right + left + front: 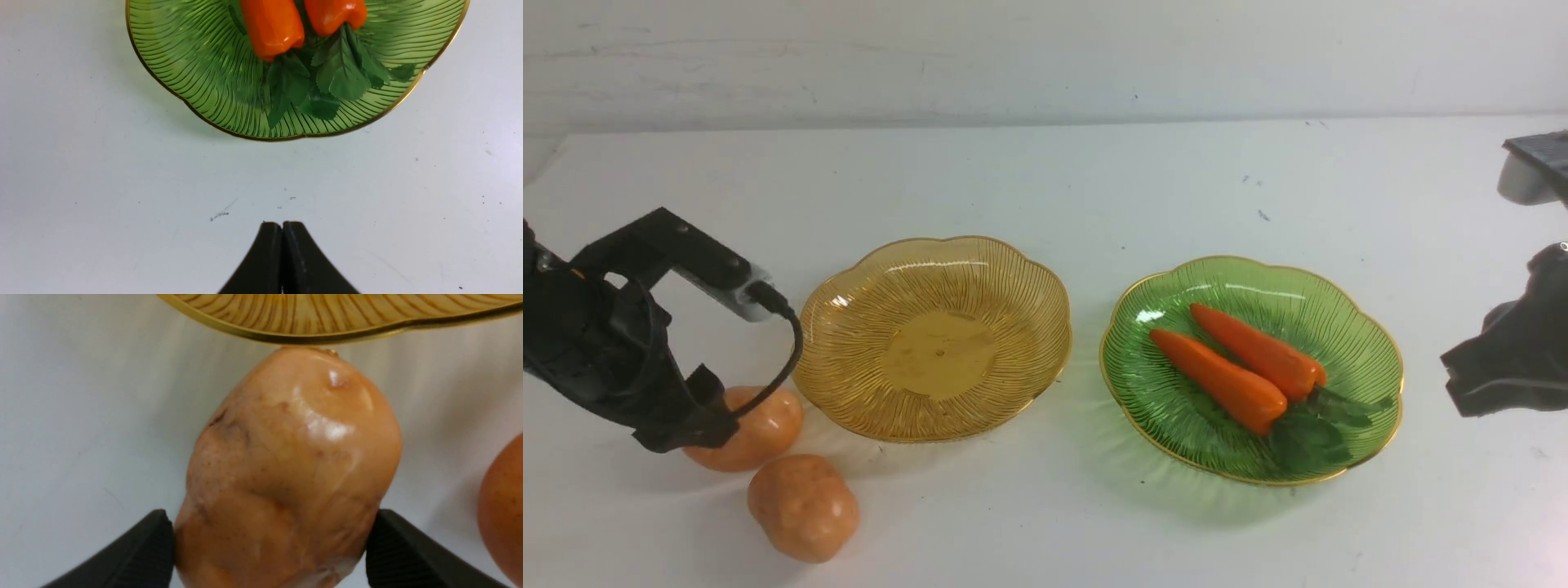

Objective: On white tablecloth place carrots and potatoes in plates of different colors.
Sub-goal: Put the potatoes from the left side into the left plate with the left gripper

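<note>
The left gripper [270,547] was closing on potato 1 [760,425], with 1 ribbed pad beside each flank, a grip across the narrow axis that suited the lumpy, glossy shell. Potato 1 sat on the white tablecloth [1045,188] at 8 o'clock from the amber plate [1013,310], its far end apparently touching the gold rim, so the judged transfer was short. Potato 2 [805,506] lay free at 5 o'clock from potato 1, close by but apart. Both carrots [1217,380] rested side by side in the green plate [1339,282], at 3 o'clock from the amber plate, which left that plate for the potatoes. The right gripper [282,245] hung unloaded with its fingers pressed together, parked clear of the green plate (probably to keep the work area free). Limits of view: the left arm masked part of potato 1 in the front view; the left wrist view cropped potato 2 and the finger bases; the right wrist view cropped the carrot tips; the front view cut off the right arm at the frame edge.
</note>
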